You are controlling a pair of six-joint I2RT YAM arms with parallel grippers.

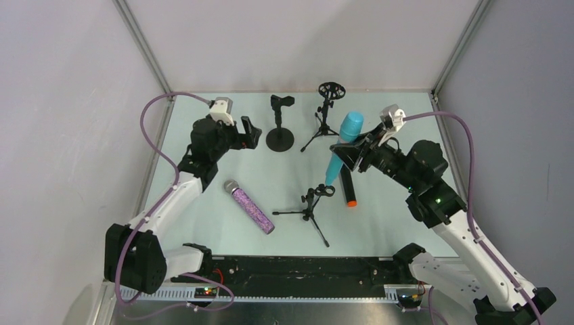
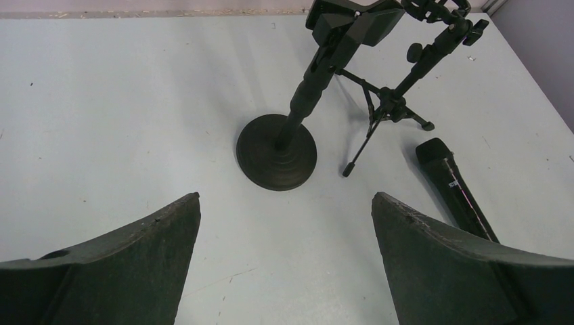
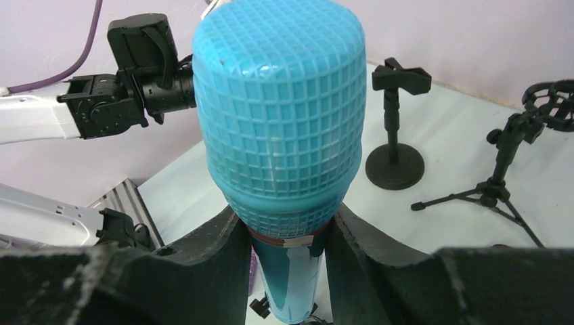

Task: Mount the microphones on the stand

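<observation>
At the near edge of the bench (image 1: 379, 230), just left of the near tripod stand (image 1: 310, 207), the purple microphone (image 1: 250, 208) lies flat. Its mesh head points away and left, and neither arm touches it.

Just right of the same stand, the black microphone (image 1: 348, 191) lies flat with its orange end nearest.

Above and right of the stand, the right jaws are clamped on the turquoise microphone (image 1: 342, 145), gripping just under its head. The long axis is tilted, with the head up and away and the tail slanting down toward the stand's clip (image 1: 323, 191). My reading is that seating it depends on bringing that tail in line with the clip. The right arm is the nearer one.

Beyond and left of the stand, the left jaws stand wide apart and empty, facing the round-base stand (image 1: 280, 126). The far tripod stand (image 1: 327, 112) sits beyond that, further right.

Hard to make out:
- The upper part of the black microphone is covered from above by the turquoise one.
- I cannot tell whether the tail touches the clip.
</observation>
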